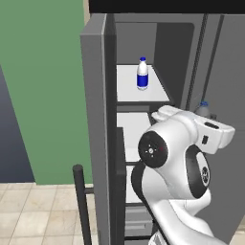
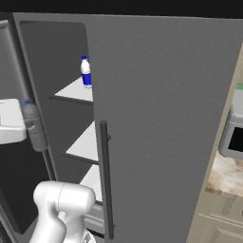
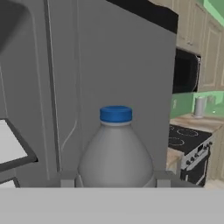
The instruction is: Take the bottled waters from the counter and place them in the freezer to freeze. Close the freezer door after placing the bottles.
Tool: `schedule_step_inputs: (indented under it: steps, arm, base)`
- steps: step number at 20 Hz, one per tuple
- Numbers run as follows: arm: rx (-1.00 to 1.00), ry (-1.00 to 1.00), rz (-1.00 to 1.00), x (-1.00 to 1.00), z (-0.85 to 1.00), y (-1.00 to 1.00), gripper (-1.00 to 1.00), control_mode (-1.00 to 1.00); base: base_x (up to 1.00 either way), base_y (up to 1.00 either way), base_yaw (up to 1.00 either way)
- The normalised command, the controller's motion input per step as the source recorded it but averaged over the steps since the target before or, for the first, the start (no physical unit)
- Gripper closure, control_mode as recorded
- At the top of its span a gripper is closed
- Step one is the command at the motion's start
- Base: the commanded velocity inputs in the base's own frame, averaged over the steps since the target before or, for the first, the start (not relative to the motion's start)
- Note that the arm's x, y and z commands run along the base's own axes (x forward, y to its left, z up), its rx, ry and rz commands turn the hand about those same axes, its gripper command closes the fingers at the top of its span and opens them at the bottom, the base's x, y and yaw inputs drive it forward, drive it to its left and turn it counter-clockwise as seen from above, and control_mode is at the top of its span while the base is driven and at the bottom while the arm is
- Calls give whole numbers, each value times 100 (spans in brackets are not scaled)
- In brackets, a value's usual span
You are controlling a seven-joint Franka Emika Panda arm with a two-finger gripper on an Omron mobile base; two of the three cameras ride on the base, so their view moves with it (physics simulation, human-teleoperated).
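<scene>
Halfway there, I'd say: white bottle (image 1: pixel 142 73) is already standing on a freezer shelf (image 1: pixel 134 92). Gripper (image 3: pixel 115 183) is clamped around the grey bottle (image 3: pixel 115 151), just right of the open freezer. That one needs shelving, then shut the door (image 1: pixel 98 124).

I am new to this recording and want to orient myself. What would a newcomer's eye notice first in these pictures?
First, the translucent grey bottle with its blue cap, held in the shut gripper just in front of the open freezer. Next, the white bottle with a blue label, standing upright on the upper white shelf inside. The freezer door stands wide open at the left of the left base view.
</scene>
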Motion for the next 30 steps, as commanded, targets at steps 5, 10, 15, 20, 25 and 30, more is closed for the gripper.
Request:
schedule_step_inputs:
  steps: [5, 10, 15, 20, 25, 30]
  arm:
    - [-2, 0, 18, 37, 0, 10, 100, -100]
    - [0, -1, 22, 66, 0, 1, 100, -100]
    - [0, 0, 17, 65, 0, 18, 100, -100]
    - [-2, 0, 4, 65, 0, 31, 100, -100]
    - [0, 0, 0, 58, 0, 10, 100, -100]
    - [0, 0, 0, 47, 0, 0, 100, -100]
  base:
    - [0, 0, 0]
    - [0, 0, 0]
    - [0, 0, 0]
    - [0, 0, 0]
    - [0, 0, 0]
    - [0, 0, 0]
